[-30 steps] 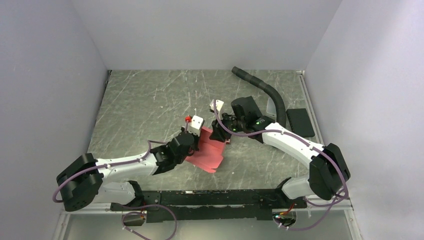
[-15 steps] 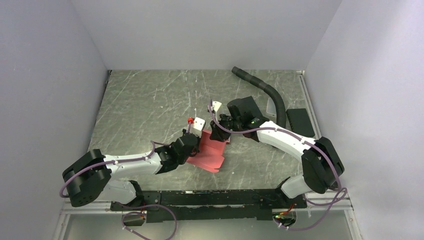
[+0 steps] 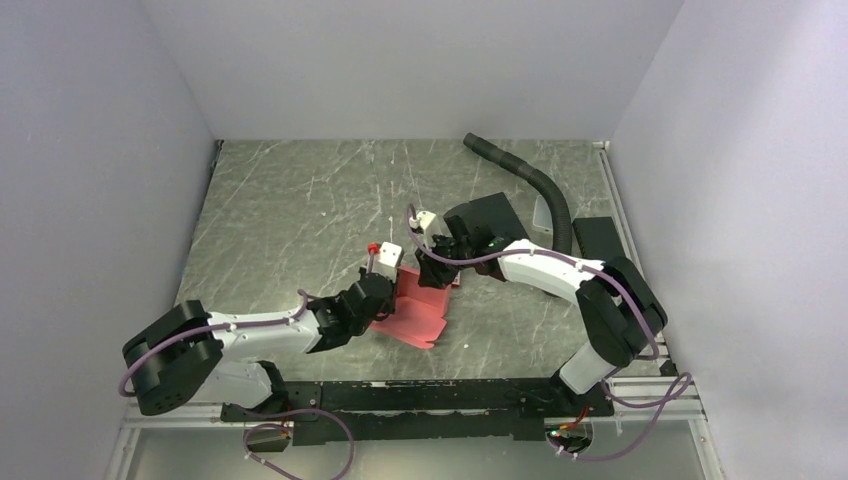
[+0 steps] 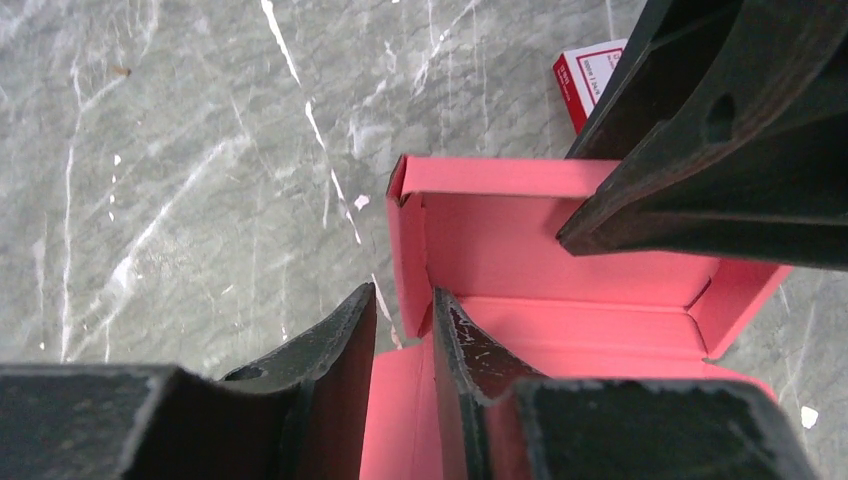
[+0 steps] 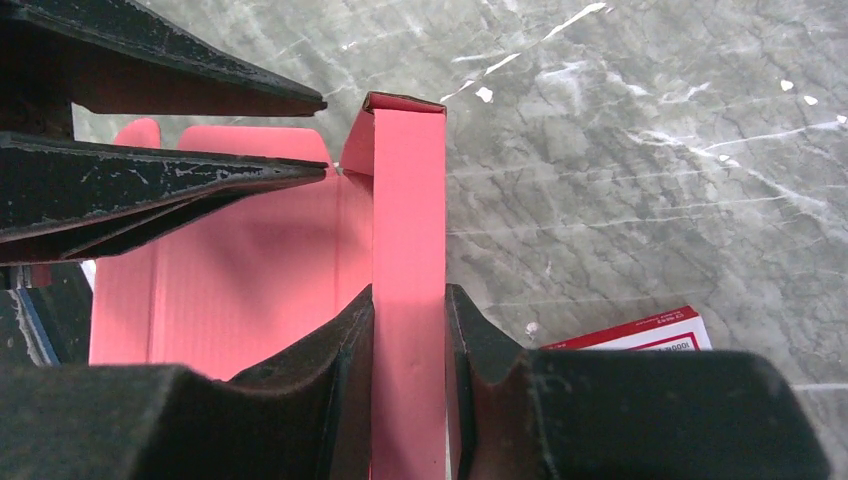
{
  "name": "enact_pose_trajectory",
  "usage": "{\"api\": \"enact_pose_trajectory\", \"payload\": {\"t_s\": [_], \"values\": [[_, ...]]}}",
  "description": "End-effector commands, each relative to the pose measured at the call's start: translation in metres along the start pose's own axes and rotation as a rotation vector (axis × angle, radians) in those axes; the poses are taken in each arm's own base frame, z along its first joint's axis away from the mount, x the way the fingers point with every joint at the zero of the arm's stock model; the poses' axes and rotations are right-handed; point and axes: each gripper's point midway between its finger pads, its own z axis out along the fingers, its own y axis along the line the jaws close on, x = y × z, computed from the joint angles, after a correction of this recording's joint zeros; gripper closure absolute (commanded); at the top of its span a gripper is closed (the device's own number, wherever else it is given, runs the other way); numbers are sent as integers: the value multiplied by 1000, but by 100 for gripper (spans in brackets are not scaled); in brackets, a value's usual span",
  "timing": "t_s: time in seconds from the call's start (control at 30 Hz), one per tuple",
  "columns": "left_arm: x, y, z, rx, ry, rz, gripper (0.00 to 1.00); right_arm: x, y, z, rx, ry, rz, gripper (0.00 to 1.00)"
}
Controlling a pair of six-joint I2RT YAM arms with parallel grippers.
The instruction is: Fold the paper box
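The paper box (image 3: 420, 312) is red-pink cardboard, partly folded, lying mid-table between both arms. In the left wrist view the box (image 4: 560, 230) shows a raised back wall and side walls. My left gripper (image 4: 404, 295) is slightly open around its left side wall, one finger inside and one outside; in the top view the left gripper (image 3: 385, 292) sits at the box's left edge. My right gripper (image 5: 410, 292) is shut on an upright wall strip of the box (image 5: 250, 280); in the top view the right gripper (image 3: 436, 272) is at the box's far edge.
A small red-and-white card (image 4: 590, 80) lies on the marble just behind the box, also in the right wrist view (image 5: 640, 330). A black hose (image 3: 530, 175) curves at the back right. A black flat pad (image 3: 598, 230) lies by the right wall.
The right arm has swung its elbow inward and its wrist a little left. The left wrist has dropped slightly toward the near side. Both stay at the box.
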Motion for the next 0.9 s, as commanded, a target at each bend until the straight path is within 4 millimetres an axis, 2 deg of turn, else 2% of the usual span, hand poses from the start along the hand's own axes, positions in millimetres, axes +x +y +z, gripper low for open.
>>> {"api": "enact_pose_trajectory", "payload": {"t_s": [0.0, 0.13, 0.3, 0.47, 0.67, 0.87], "values": [[-6, -3, -8, 20, -23, -64, 67, -23, -4, 1, 19, -69, -18, 76], [-8, 2, -16, 16, -27, -81, 61, -18, -3, 6, 4, -53, 4, 75], [-14, 8, -27, 14, -51, -101, 49, -13, -1, 12, -21, -36, 26, 73], [-15, 7, -22, 30, -70, -52, 41, -13, 2, 13, -38, -36, 33, 73], [-9, 10, -7, 11, -56, -28, 40, -12, 3, 13, -43, -35, 34, 73], [-11, 19, 3, -8, -51, -45, 49, -12, 3, 13, -46, -34, 33, 73]]}}
